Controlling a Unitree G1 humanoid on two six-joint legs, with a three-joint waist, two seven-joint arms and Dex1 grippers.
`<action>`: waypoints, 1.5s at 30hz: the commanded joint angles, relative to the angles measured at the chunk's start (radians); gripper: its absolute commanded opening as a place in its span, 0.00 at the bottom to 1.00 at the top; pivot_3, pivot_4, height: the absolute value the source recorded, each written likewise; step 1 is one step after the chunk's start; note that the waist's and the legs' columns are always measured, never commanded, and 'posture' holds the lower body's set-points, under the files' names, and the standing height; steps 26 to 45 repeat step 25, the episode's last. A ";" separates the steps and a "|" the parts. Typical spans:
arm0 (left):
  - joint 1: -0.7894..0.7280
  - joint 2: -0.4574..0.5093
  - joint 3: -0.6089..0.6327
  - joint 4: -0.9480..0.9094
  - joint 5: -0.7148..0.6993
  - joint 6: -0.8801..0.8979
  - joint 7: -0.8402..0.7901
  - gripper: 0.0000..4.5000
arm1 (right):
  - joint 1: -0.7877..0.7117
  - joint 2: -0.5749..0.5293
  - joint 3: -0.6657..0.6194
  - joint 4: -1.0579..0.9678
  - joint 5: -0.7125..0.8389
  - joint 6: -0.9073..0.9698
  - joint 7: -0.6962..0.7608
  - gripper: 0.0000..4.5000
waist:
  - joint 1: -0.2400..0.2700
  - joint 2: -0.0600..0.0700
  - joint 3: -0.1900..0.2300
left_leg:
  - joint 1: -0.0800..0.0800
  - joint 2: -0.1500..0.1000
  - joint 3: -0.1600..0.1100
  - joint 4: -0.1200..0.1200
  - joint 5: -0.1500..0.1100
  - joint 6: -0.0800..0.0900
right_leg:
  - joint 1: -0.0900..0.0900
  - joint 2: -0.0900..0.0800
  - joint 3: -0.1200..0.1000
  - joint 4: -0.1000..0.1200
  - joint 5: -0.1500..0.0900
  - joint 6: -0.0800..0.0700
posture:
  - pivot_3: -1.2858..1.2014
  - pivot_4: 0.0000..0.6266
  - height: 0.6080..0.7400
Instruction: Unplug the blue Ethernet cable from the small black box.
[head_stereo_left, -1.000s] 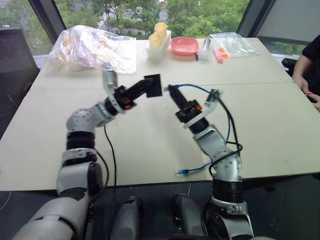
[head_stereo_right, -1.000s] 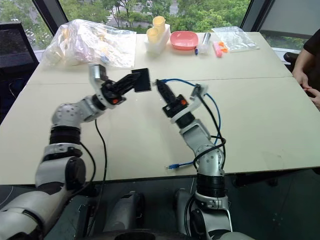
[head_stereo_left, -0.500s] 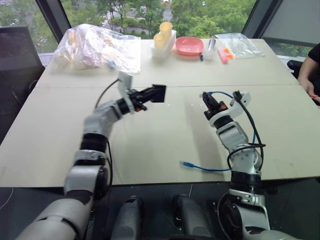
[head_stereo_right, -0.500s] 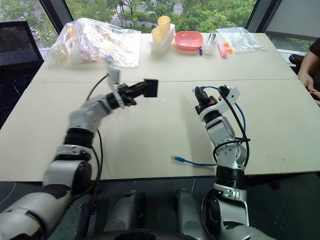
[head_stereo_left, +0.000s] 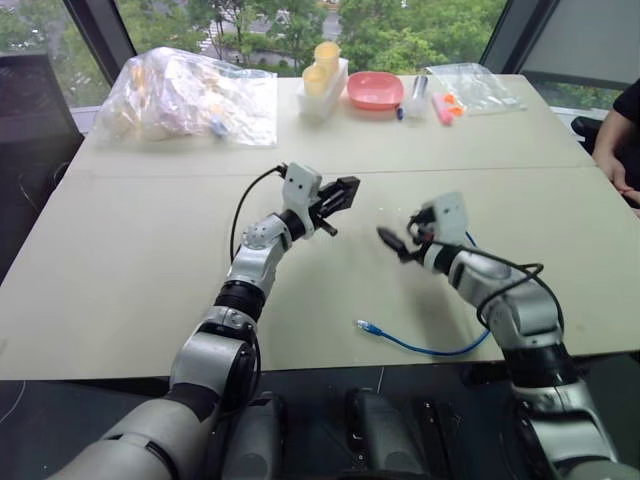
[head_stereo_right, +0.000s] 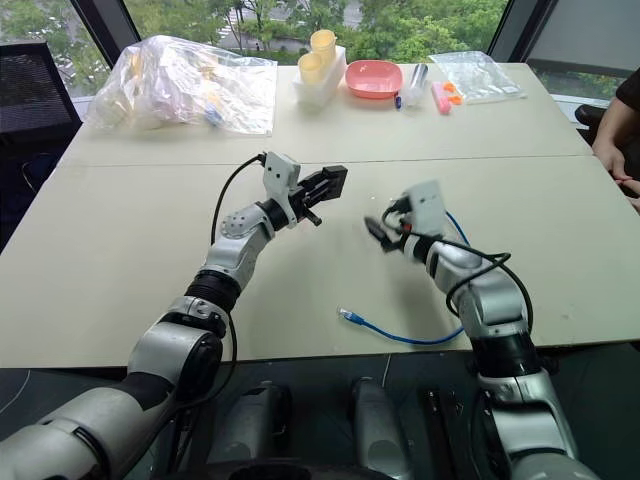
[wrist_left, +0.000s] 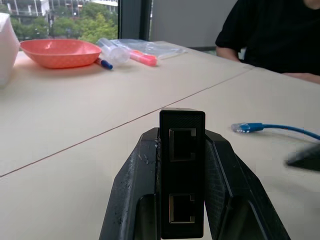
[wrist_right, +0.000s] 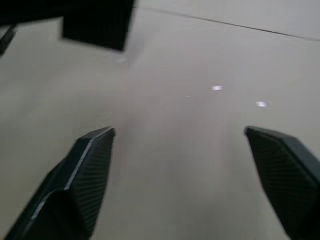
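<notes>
Two pale tabletops (head_stereo_left: 120, 260) butt together along a seam and stretch out in front of me, with a person's dark sleeve (head_stereo_left: 622, 110) at the far right edge. On the far left of the table lies a big crinkled clear plastic bag (head_stereo_left: 185, 95) stuffed with pale things, and to its right along the far edge stand a white holder with yellow cups (head_stereo_left: 322, 70), a shallow pink bowl (head_stereo_left: 375, 90), a pink marker (head_stereo_left: 441, 107) and a smaller clear bag (head_stereo_left: 472, 88). My left gripper (head_stereo_left: 345, 192) is out over the middle of the table, just short of the seam, its two black fingers clamped on the flat sides of the small black box (wrist_left: 182, 172); from the left wrist view the box stands on edge between the pads with two empty square ports facing away from me, one above the other. My right gripper (wrist_right: 180, 175) hangs to the right of it, a little nearer to me, with its fingers (wrist_right: 90, 170) spread wide apart and nothing between them, only bare tabletop beyond. The blue Ethernet cable (head_stereo_left: 430, 347) is free of the box and lies on the table near my right side, curving from under my right forearm toward the near edge, its clear plug (head_stereo_left: 367, 326) resting flat on the surface well apart from the box.
</notes>
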 joint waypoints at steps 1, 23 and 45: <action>-0.032 -0.020 -0.005 0.043 0.018 -0.046 0.007 0.23 | 0.013 0.055 -0.067 -0.057 0.020 -0.018 -0.009 1.00 | -0.001 0.000 0.000 | 0.000 0.000 0.000 0.000 0.000 0.000 | 0.000 0.000 0.000 0.000 0.000 -0.001 | 0.52 0.24 1.00; 0.348 0.412 0.095 -1.012 -0.293 0.794 -0.170 0.99 | 0.140 0.104 -0.326 -0.145 0.092 -0.065 0.081 1.00 | -0.010 0.000 0.000 | 0.002 0.001 -0.001 0.002 0.000 0.000 | 0.002 0.001 0.000 0.001 -0.001 -0.004 | 0.52 0.24 1.00; 0.410 0.460 0.129 -1.078 -0.323 0.848 -0.143 0.99 | 0.163 0.123 -0.355 -0.148 0.106 -0.083 0.073 1.00 | -0.010 0.001 0.000 | 0.004 0.002 0.000 0.000 0.000 0.000 | 0.002 0.001 0.002 0.002 -0.002 -0.004 | 0.52 0.24 1.00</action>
